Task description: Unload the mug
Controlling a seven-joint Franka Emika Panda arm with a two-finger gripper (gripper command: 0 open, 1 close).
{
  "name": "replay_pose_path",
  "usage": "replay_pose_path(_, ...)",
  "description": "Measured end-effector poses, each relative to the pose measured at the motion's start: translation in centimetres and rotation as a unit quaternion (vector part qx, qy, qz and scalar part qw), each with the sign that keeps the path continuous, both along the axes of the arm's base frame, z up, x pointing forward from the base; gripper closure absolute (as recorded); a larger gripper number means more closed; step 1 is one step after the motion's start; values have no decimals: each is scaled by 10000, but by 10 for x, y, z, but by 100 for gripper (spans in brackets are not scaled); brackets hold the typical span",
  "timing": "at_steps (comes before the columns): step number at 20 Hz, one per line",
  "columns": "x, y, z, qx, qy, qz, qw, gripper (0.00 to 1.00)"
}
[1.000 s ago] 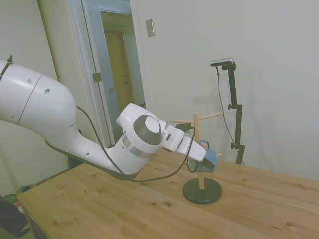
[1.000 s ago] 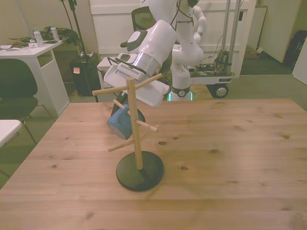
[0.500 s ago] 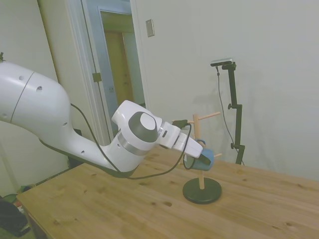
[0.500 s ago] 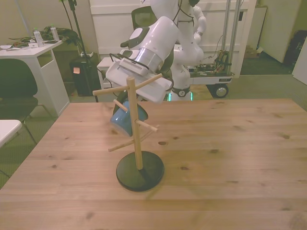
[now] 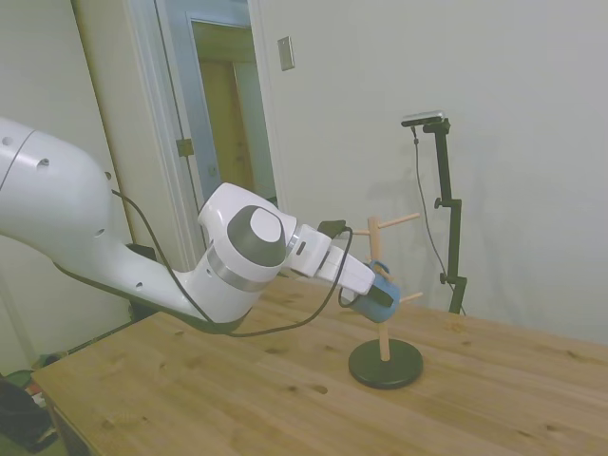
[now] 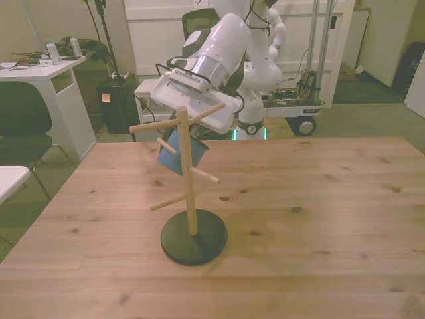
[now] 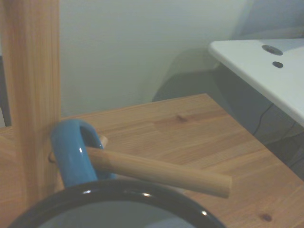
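The mug (image 5: 381, 293) is small, blue and cylindrical, with a dark rim and a pale inside. In the wrist view its thick, glossy blue loop handle (image 7: 73, 152) is threaded by a wooden peg (image 7: 156, 172), right up against the upright post (image 7: 31, 95) of the wooden peg stand (image 6: 186, 176); the dark rim (image 7: 114, 197) curves close before the lens, with a pale interior inside it.

In the side view the mug hangs tilted, off the desk (image 5: 285, 399), partway up the post and level with its lower pegs. In the front view only a blue slab of its wall (image 6: 174, 153) shows, at about 12 o'clock from the stand's round black base (image 6: 193, 237), partly behind the post and just under the wrist.

The pincer (image 5: 375, 296) comes down at a slant from the white arm (image 5: 237, 256) and meets the mug at its upper side. Its dark fingers lie against the blue body and seem clamped on it, though the grip itself is small and partly hidden in both outer views.

The stand stands upright on the bare wooden desk, with pegs jutting out at several heights.
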State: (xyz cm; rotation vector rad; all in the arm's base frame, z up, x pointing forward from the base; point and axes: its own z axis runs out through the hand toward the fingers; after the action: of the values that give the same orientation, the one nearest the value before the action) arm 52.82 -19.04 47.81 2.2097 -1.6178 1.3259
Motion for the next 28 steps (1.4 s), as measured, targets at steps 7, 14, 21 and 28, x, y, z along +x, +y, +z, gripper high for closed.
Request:
replay_pose_path(7, -9, -4, 0, 105, -47, -80, 9999, 100)
replay_pose_path(14, -27, -25, 6, 208, -172, -250, 9993, 100)
replay_pose_path(21, -53, -51, 4, 343, -182, -416, 9984, 100)
replay_pose_path(28, -93, 37, -24, 1192, 69, 611, 9910, 100)
